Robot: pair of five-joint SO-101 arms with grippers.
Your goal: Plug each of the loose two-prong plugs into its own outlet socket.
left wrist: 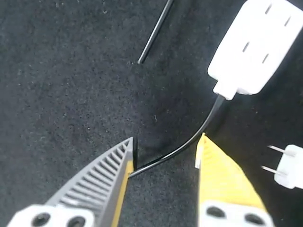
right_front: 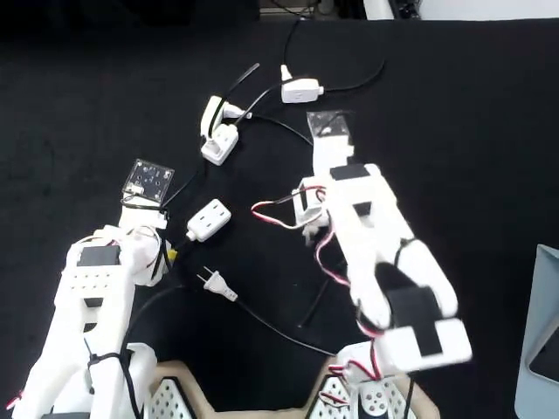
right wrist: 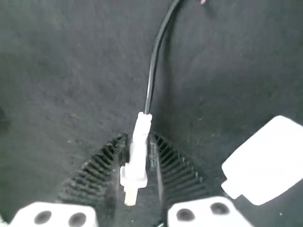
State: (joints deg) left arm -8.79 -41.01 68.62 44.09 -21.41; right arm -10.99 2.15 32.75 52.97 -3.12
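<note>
L gripper spread open astride black cord by outlet socket and 2-prong plug, nr desk's front edge; R gripper clenched on white plug over mid-table.

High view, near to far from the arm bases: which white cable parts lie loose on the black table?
Nearest, the loose plug → socket block → second socket block → far white block.

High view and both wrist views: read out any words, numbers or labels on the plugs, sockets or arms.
None legible. The outlet socket shows only bare slots; the loose plug and the held plug in the right hand bear no readable print.
</note>
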